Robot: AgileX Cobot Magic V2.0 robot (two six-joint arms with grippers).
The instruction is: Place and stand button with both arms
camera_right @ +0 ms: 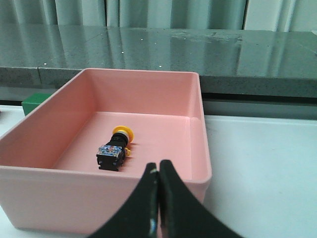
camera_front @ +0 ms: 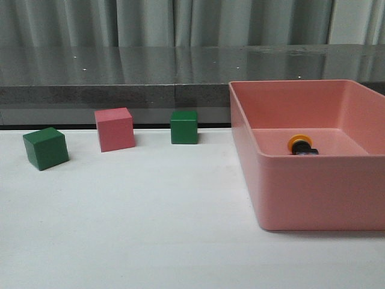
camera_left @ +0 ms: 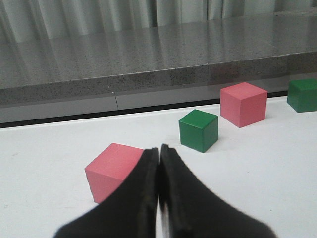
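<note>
The white surface point(camera_front: 150, 223) carries everything, with a grey stone ledge point(camera_front: 114, 75) behind it. The biggest item is the pink plastic rectangular bin point(camera_front: 313, 195) on the right. Inside, on its floor, the small push-button with yellow-orange mushroom cap, black body and clear-blue base point(camera_right: 115, 148) lies on its side, cap toward the far wall, clear of the walls. To the left stand a pink cube point(camera_front: 114, 129) and two green cubes point(camera_front: 46, 148) point(camera_front: 183, 126), well apart from the bin; the left wrist view shows another pink cube point(camera_left: 113, 169) close to that arm.

The likely trouble: the button is round-bodied and lying flat, so a grasp on the cylinder may let it roll or twist, and the bin's near wall could catch a low approach. Standing it on its narrow base could end in a topple.

The left pincer point(camera_left: 159, 151) has its fingers pressed together, holding nothing, above the surface. The right pincer point(camera_right: 158, 168) is likewise closed and empty, hovering near the bin's near rim.
</note>
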